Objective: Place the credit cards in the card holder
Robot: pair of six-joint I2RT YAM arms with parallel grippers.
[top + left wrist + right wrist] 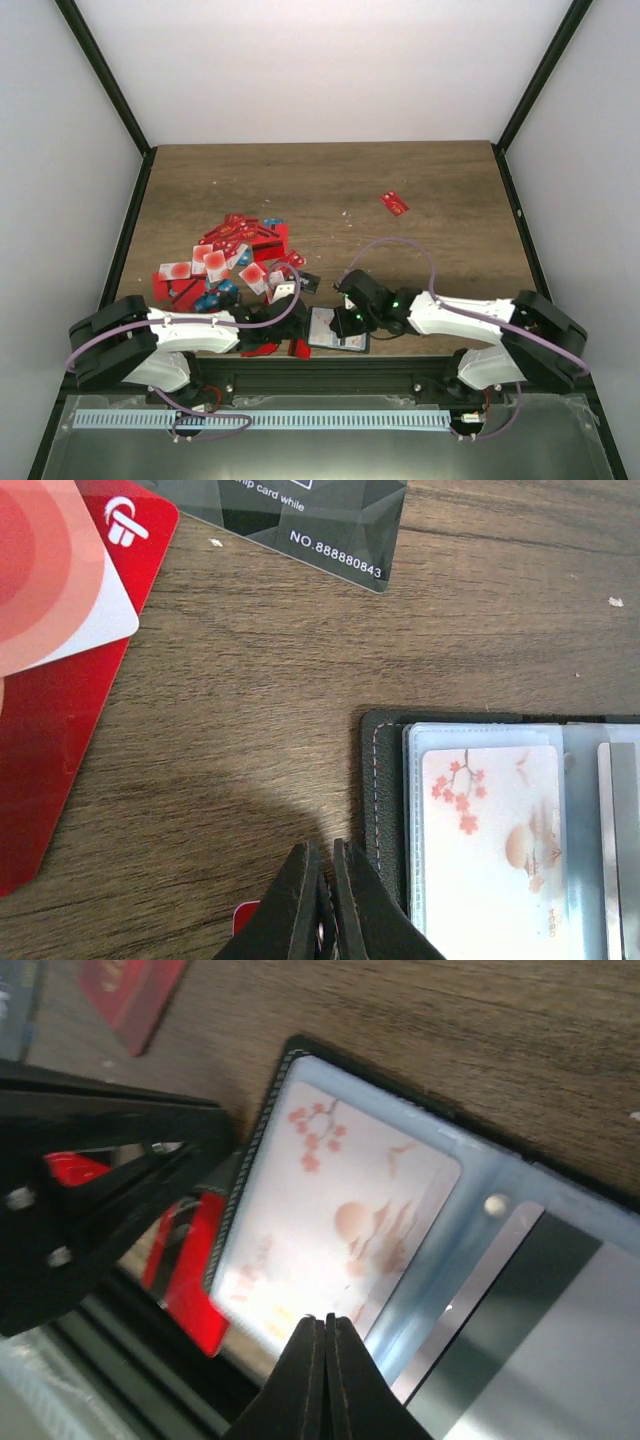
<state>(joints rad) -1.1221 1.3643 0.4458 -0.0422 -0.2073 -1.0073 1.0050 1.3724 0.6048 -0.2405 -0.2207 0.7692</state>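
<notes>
At centre-left of the top view, the red plastic credit cards are seen heaped. Lower centre, the left gripper is clenched, apparently empty, beside the open black folding card holder. The right gripper is clenched above it. A card should be pinched by one edge and slid into a clear sleeve. "NO.888880843" is read on a dark grey card.

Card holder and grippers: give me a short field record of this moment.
black folding card holder: open flat, near front edge of the wooden table
pale blossom-print card: inside the holder's clear sleeve
left gripper: shut, nothing seen held, beside the holder's edge
right gripper: shut, over the sleeve, contact unclear
pile of mostly red plastic cards: loose, left of the holder
single red card: apart, farther back on the right
</notes>
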